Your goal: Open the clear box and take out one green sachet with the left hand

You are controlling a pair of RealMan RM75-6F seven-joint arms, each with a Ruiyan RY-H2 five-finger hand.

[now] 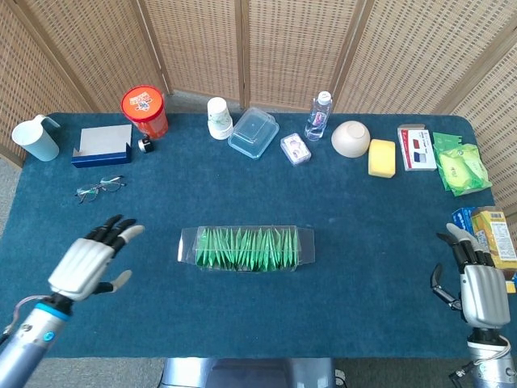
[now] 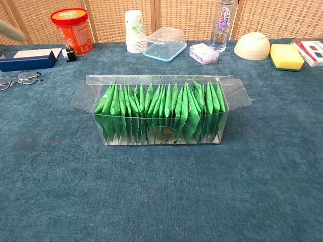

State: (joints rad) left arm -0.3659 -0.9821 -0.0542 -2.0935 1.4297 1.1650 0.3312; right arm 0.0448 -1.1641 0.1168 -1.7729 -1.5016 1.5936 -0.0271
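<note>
Only a blurred fingertip of the left hand appears in the chest view, at its upper left edge; only the head view shows both hands. The right hand (image 1: 478, 284) sits at the lower right corner of the table, its forearm cut off by the frame edge, and its thumb side is hard to read from above. The far end flap of the clear box (image 1: 246, 247) is nearly invisible against the blue cloth (image 1: 363, 226) in the head view. How many green sachets (image 2: 159, 113) stand in the row cannot be made out, since they overlap tightly.

The left hand (image 1: 87, 263) hovers over the cloth to the left of the clear box, apart from it, back of the hand upward, fingers spread wide and pointing toward the table's far side, holding nothing. The right hand rests near the table's right edge, well apart from the box, fingers loosely apart and empty, just beside a yellow carton (image 1: 497, 238).

The clear box stands at the centre of the table, its top flaps folded outward, the green sachets upright inside in 1 packed row. Behind it along the far edge stand a red tub (image 1: 145, 111), a stack of paper cups (image 1: 219, 118), a water bottle (image 1: 318, 115) and a yellow sponge (image 1: 382, 158).
</note>
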